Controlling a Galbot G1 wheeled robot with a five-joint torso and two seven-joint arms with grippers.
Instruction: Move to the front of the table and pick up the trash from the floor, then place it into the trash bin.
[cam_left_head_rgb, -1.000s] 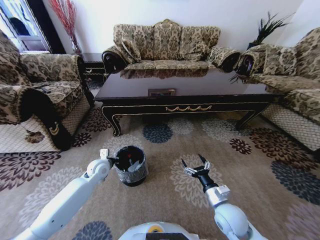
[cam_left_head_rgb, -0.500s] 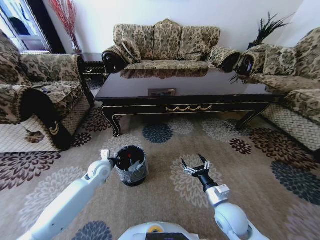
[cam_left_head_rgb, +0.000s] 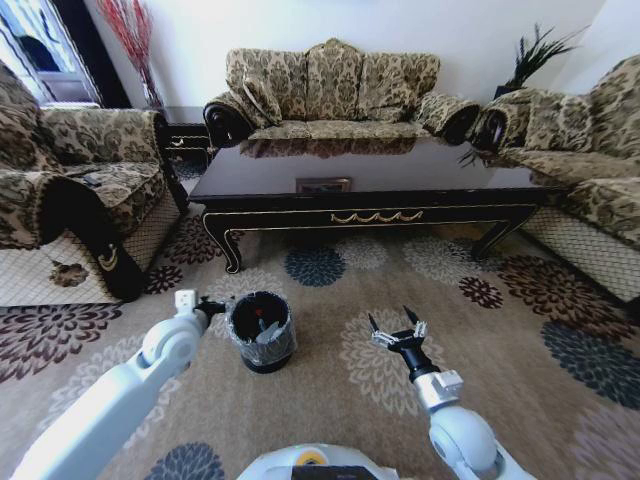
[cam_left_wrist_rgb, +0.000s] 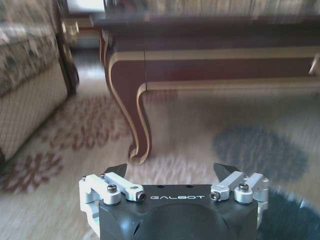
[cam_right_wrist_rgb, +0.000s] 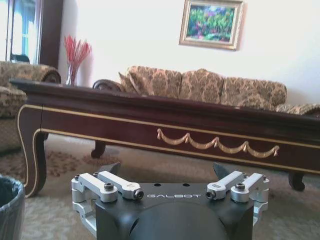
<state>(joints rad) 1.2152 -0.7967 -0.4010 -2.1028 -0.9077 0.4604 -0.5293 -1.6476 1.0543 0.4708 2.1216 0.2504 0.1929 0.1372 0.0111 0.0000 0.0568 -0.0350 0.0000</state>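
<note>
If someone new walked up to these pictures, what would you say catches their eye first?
Probably the table, long and glossy dark with a gold scroll on its front rail, stretched across the room between the patterned sofas. Nearer the robot, the trash bin stands on the floral carpet with a red bit inside. The left tool sits open just beside the bin's rim, and the right tool hangs open above the carpet to the bin's right.

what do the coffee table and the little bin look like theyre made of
The table looks like dark wood under a high-gloss lacquer: its top mirrors the sofa behind it, and the gold swag trim and curved legs look carved, though a veneer can't be ruled out. The trash bin seems to be black plastic, matte, lined with a thin clear plastic bag that crinkles and glints around its wall.
</note>
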